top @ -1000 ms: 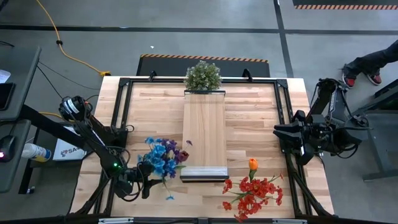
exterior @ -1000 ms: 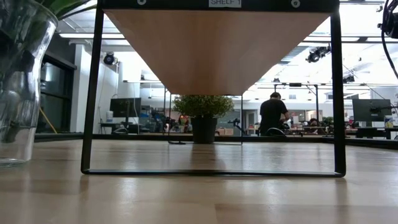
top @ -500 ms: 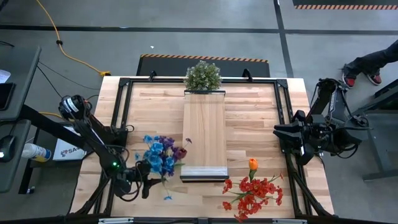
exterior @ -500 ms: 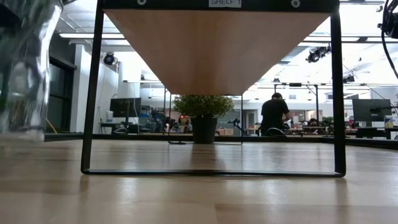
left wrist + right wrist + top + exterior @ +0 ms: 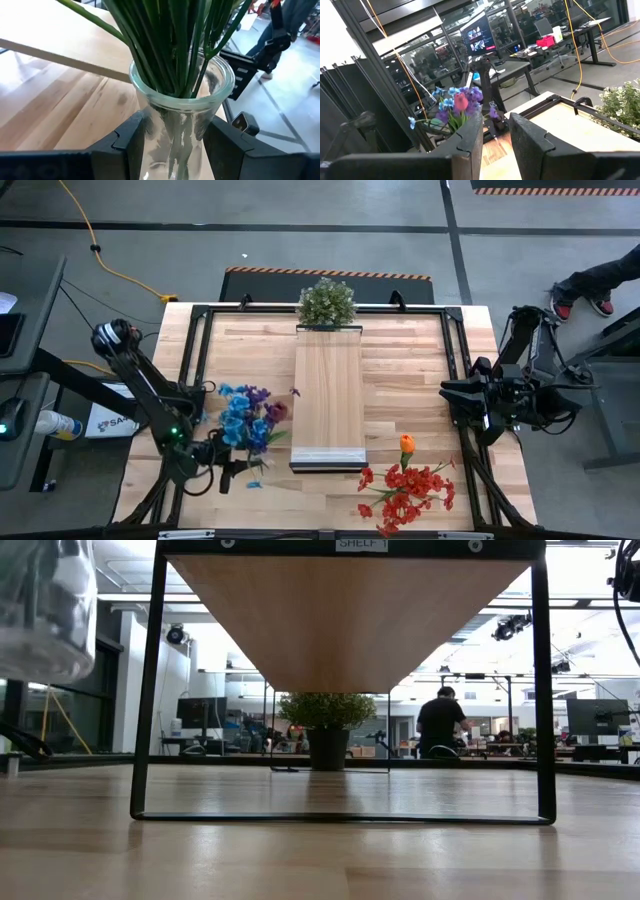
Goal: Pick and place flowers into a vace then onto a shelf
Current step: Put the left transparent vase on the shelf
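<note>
Gripping the glass vase (image 5: 182, 107) around its body, the left gripper (image 5: 175, 137) has it lifted clear of the tabletop (image 5: 400, 370) near the front-left corner, blue and purple flowers (image 5: 245, 415) standing in it. Next over, the shelf (image 5: 328, 395) runs down the middle. Red and orange flowers (image 5: 405, 485) lie loose by the front edge. The right gripper (image 5: 495, 135) waits empty at the right edge, fingers slightly apart. My worry: slick glass slipping, or the base clipping the shelf edge.
</note>
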